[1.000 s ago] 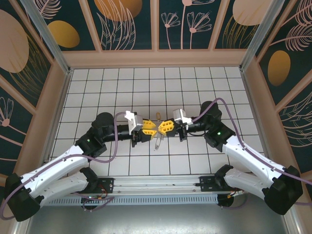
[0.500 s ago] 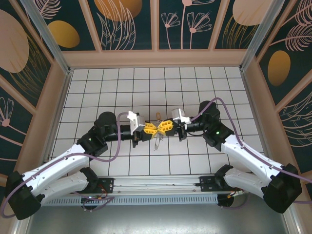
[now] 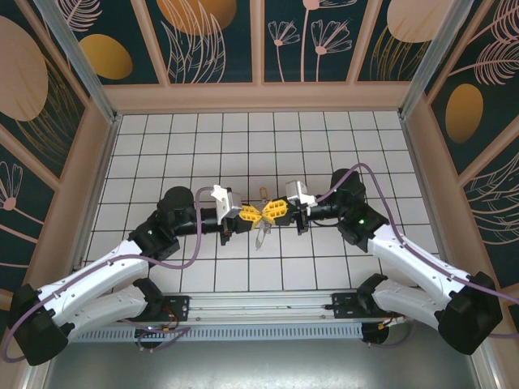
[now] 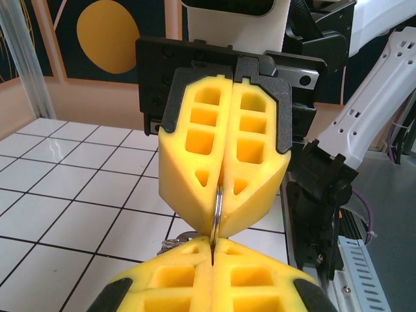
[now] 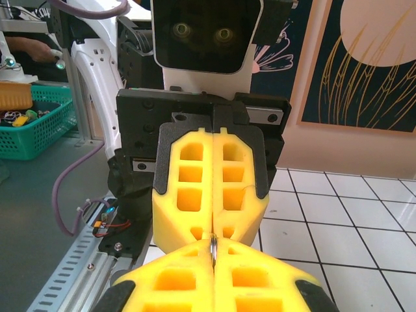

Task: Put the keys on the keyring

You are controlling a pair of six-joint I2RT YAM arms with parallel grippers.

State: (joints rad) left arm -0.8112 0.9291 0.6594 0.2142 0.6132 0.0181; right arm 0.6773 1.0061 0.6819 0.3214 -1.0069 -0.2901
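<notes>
The keyring [image 4: 218, 211] stands edge-on, clamped at 9 o'clock by the closed left fingers [image 3: 246, 215] and at 3 o'clock by the closed right fingers [image 3: 276, 211], tips meeting, keys [image 3: 261, 236] dangling toward 6 o'clock above mid-tabletop [image 3: 324, 267].

We were in a robotics lab, looking into a test cell. The white gridded surface [image 3: 162, 146] was boxed in by aluminium posts [image 3: 77, 57] and printed floral panels [image 3: 211, 40]. Two white robot arms [image 3: 97, 279] were bolted to a rail [image 3: 259, 312] at its near edge. Beyond that edge stood a green parts basket [image 5: 39, 136].
</notes>
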